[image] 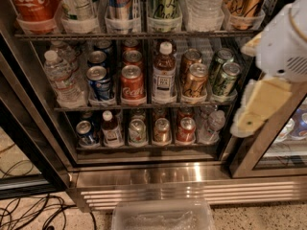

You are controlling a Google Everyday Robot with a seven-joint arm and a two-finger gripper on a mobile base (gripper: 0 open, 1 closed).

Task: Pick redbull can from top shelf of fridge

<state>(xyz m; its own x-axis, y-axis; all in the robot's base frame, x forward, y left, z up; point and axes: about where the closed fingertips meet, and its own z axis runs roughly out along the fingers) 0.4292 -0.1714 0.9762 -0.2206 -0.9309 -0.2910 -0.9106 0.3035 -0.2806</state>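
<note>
The redbull can (121, 0), slim, blue and silver with red lettering, stands in a clear holder on the top shelf (139, 34) of the fridge (148, 176), third from the left; its top is cut off by the frame edge. A pale green-lettered can (164, 3) stands right of it and a silver can (79, 3) left of it. My gripper (259, 104) hangs at the right edge, in front of the fridge's right frame, below and well right of the redbull can. It holds nothing that I can see.
A Coca-Cola container (29, 1), a water bottle (206, 1) and gold cans (244, 3) share the top shelf. Lower racks hold short cans and bottles. The open door (24, 143) is at the left, cables (29, 210) and a clear plastic bin (163, 217) on the floor.
</note>
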